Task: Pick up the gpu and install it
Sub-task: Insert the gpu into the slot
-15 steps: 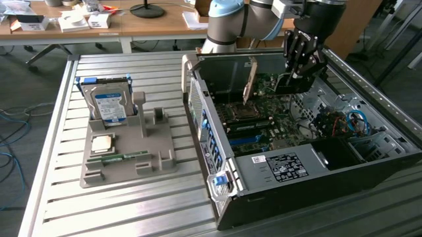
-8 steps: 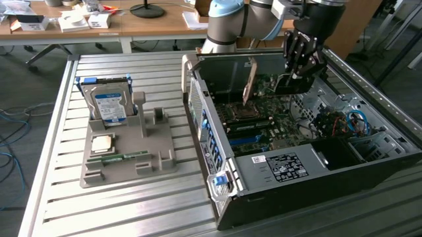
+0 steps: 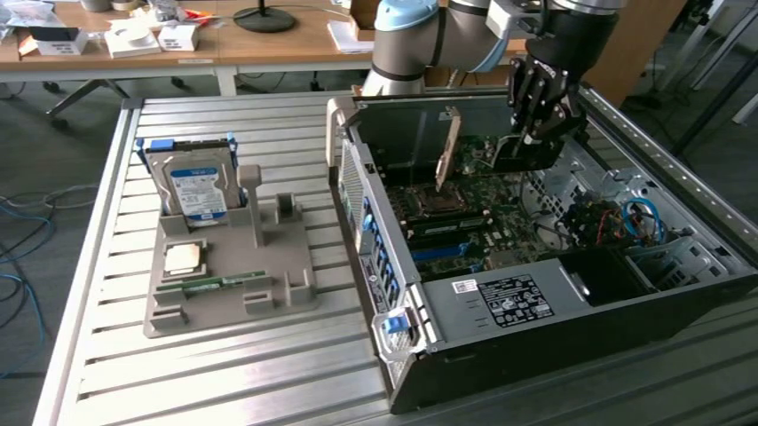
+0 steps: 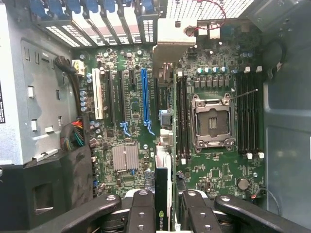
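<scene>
Inside the open case (image 3: pixel 397 306), the gripper (image 3: pixel 539 126) clamps the gpu (image 4: pixel 163 187); any offset from the slot (image 4: pixel 144 94) risks jamming.

Slatted aluminium worktable (image 3: pixel 237 373) stands on a grey floor (image 3: pixel 48 164). Wooden desks (image 3: pixel 237 49) line the rear, carrying white boxes (image 3: pixel 130 40) and a black round stand base (image 3: pixel 263 18). Blue cables (image 3: pixel 21 232) lie on the floor.

You can reach into the open computer case (image 3: pixel 474 311) only from above; its walls (image 3: pixel 355 177) hem the motherboard (image 4: pixel 131 143) all round. The expansion slots (image 4: pixel 119 97) lie clear, but the cable bundle (image 4: pixel 73 138) crowds them on one side, and the gpu (image 4: pixel 162 194) clamped in the gripper (image 4: pixel 168 208) hangs between them and the memory slots (image 4: pixel 182 116).
</scene>
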Motion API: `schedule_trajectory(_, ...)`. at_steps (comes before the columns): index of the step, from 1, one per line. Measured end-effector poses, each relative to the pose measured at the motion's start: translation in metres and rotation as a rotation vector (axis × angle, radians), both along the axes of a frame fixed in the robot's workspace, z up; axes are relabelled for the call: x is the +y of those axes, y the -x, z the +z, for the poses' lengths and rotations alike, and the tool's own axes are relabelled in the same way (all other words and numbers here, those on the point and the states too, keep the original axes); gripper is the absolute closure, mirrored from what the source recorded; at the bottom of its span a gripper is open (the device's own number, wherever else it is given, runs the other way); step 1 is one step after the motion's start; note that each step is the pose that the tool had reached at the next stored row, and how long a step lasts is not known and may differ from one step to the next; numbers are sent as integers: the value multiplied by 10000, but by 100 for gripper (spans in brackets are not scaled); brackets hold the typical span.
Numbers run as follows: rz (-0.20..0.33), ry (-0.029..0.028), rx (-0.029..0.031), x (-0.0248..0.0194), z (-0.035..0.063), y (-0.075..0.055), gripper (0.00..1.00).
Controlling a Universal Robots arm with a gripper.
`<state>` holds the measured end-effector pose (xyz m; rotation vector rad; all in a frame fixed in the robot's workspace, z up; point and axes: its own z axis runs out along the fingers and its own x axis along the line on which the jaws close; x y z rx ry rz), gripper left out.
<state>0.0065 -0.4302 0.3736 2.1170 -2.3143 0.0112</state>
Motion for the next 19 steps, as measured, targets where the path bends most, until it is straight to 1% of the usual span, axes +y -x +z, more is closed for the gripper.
schedule_trajectory(3,0,-5,-1,0,-17,0,74)
schedule_trajectory(13,0,-2,0,0,-137,5,74)
schedule_trajectory(19,0,-4,-1,0,-157,6,74)
